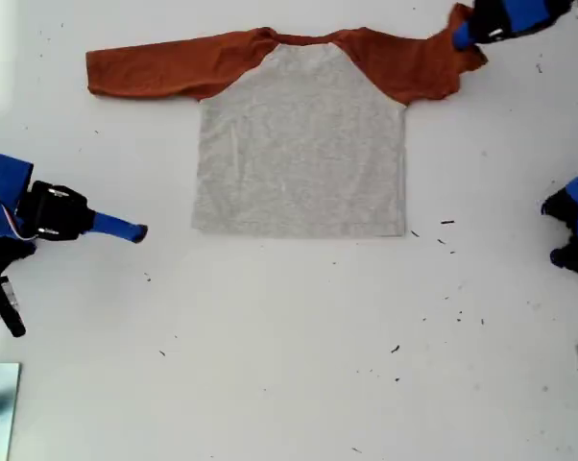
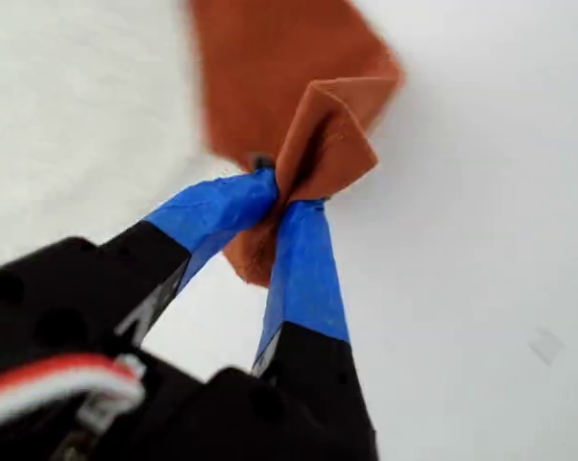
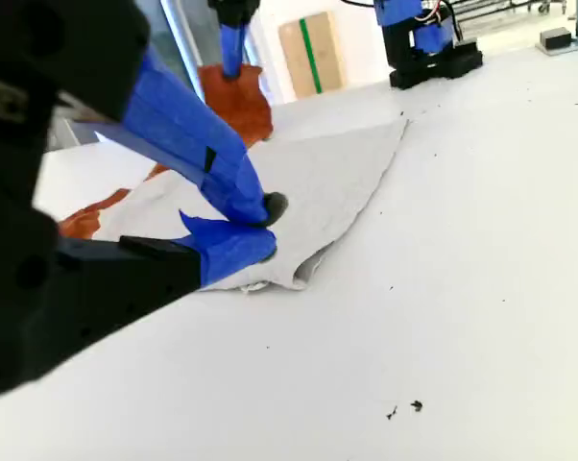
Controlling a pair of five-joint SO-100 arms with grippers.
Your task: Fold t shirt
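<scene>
The t shirt (image 1: 299,144) lies flat at the back of the white table, plain grey side up, with no dark print showing. One rust-orange sleeve (image 1: 164,67) stretches straight toward the exterior view's left. The other sleeve (image 1: 414,62) is bunched and lifted at its cuff, where my first gripper (image 1: 459,36) is shut on it. The first wrist view shows the blue fingers (image 2: 284,192) pinching the folded orange cuff (image 2: 327,134). My second gripper (image 1: 140,231) rests shut near the exterior view's left edge, a short way from the hem corner (image 3: 299,274) and holding nothing (image 3: 265,229).
An arm base (image 1: 577,226) stands at the exterior view's right edge. Small dark specks (image 1: 443,226) dot the white table (image 1: 299,346). A cardboard box (image 3: 313,53) stands beyond the table in the second wrist view.
</scene>
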